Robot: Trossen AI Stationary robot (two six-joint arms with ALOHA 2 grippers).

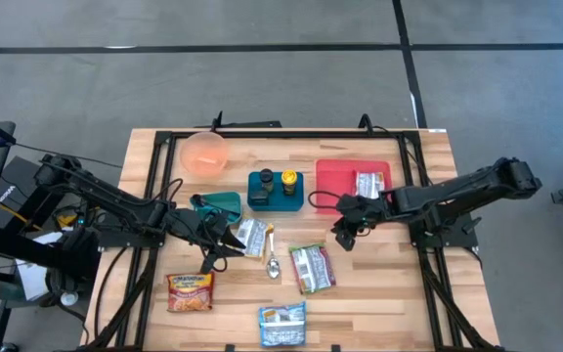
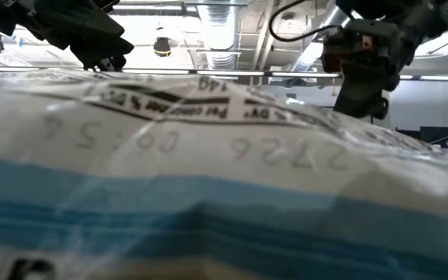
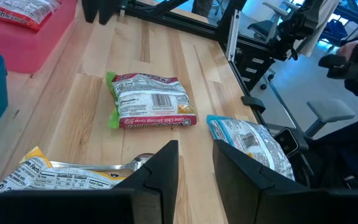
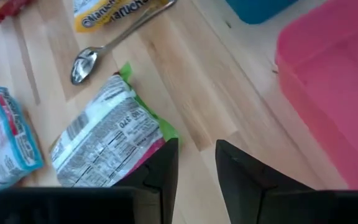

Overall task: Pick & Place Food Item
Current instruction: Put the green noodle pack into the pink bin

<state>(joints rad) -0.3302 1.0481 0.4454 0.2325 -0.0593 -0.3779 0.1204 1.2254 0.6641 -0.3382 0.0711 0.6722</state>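
Table [image 1: 399,293]: wooden top, dark frame round it, both arms reaching inward over it.
Left arm [image 1: 106,205]: stretched from the left edge toward the middle.
Right arm [image 1: 467,191]: stretched from the right edge toward the middle.
Red tray [image 1: 338,176]: at the back right, holding 1 noodle pack [image 1: 368,184] in its right part.
Pink bowl [image 1: 204,154]: at the back left, near the frame.
Blue holder [image 1: 276,190]: between bowl and tray, with 2 bottles standing in it.
Teal dish [image 1: 219,204]: just left of the blue holder, close to the left gripper.
Green pack [image 1: 312,268]: flat on the wood in front of the tray, held by nothing; also seen at [image 3: 149,101] and [image 4: 107,138].
Blue pack [image 1: 282,325]: at the front edge, filling the low view.
Orange pack [image 1: 191,291]: front left, well apart from the others.
Yellow pack [image 1: 253,237]: just right of the left gripper, its edge touching the spoon.
Spoon [image 1: 272,262]: between yellow pack and green pack, bowl end toward the front.
Left gripper [image 1: 225,242]: above the wood beside the yellow pack; fingers [image 3: 166,168] parted by a narrow gap, nothing between them.
Right gripper [image 1: 344,235]: hanging just in front of the tray, near the green pack; fingers [image 4: 164,163] a narrow gap apart, gripping nothing, touching nothing.
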